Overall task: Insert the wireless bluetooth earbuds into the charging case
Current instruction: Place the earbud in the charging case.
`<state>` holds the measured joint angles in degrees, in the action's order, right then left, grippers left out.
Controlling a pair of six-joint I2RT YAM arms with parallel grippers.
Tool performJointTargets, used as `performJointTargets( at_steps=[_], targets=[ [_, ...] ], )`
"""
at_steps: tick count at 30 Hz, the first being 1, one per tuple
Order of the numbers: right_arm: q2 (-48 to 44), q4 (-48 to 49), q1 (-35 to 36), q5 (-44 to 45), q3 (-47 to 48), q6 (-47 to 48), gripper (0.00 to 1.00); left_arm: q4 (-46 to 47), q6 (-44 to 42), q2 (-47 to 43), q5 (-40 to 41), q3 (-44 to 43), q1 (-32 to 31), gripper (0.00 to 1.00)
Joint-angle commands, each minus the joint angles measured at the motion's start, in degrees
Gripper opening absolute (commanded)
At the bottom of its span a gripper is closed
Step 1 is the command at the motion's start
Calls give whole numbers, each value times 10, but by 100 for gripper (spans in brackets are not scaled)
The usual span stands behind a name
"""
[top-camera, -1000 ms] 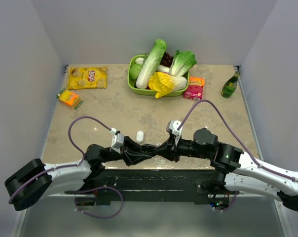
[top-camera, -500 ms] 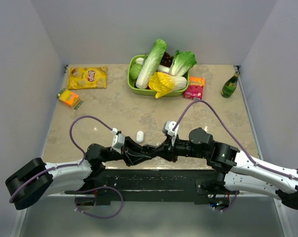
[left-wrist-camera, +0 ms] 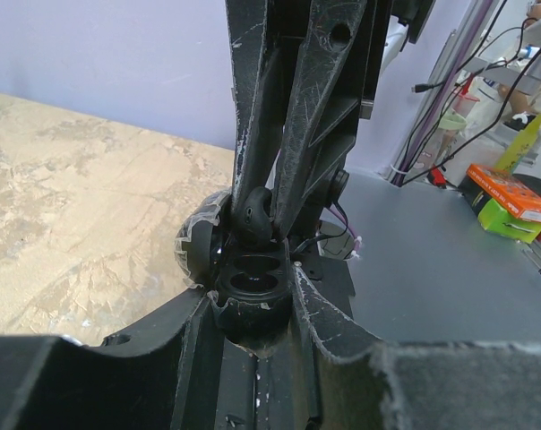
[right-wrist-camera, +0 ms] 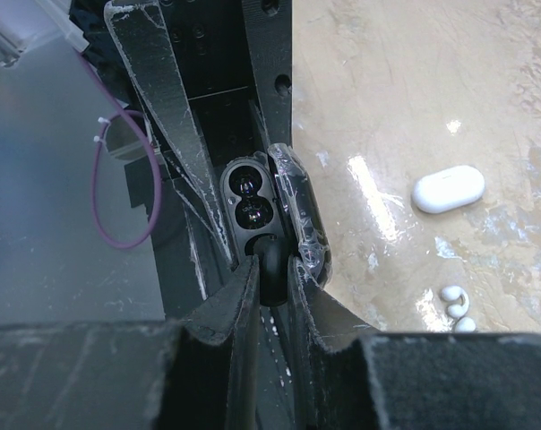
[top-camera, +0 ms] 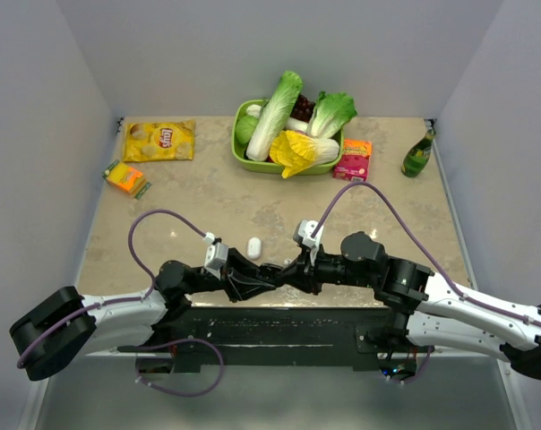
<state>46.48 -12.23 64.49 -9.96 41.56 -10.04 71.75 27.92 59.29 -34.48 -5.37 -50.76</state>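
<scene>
- Right wrist view: right claw (right-wrist-camera: 269, 271) clenched on dark earbud (right-wrist-camera: 270, 255), over black open case (right-wrist-camera: 249, 202).
- Left claw (left-wrist-camera: 253, 309) grasping that case.
- White charging case (right-wrist-camera: 448, 188) lying apart on desk (right-wrist-camera: 387, 81).

My overhead feed is evenly, softly lit from above, with only faint shadows. On the right wrist view I see bright glare streaks on the tabletop (right-wrist-camera: 371, 193); both wrist views go dark and blurred along their bottom edges.

Robotics lab, plain enclosure walls (top-camera: 47, 134), trailing cables (left-wrist-camera: 459, 100)
</scene>
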Motion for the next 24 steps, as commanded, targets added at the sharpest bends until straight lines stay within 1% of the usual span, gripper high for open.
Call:
performJointTargets(
  at_steps=[1,7,9,13,22,24],
  targets=[
    [-2,-18,4,7,22,-1,12,89,-4,-7,8,-17,-2,0],
    [-3,-18,4,8,23,-5,20,97,-1,-2,8,-17,-2,0],
    [-2,-17,4,7,23,-6,21,99,-1,-1,8,-18,-2,0],
    [-1,-18,3,6,25,-9,28,106,0,5,8,-20,-2,0],
    [-6,-17,4,13,24,-13,32,123,3,21,6,-25,-2,0],
    [-7,-14,5,15,24,-16,32,128,5,27,3,-28,-2,0]
  ],
)
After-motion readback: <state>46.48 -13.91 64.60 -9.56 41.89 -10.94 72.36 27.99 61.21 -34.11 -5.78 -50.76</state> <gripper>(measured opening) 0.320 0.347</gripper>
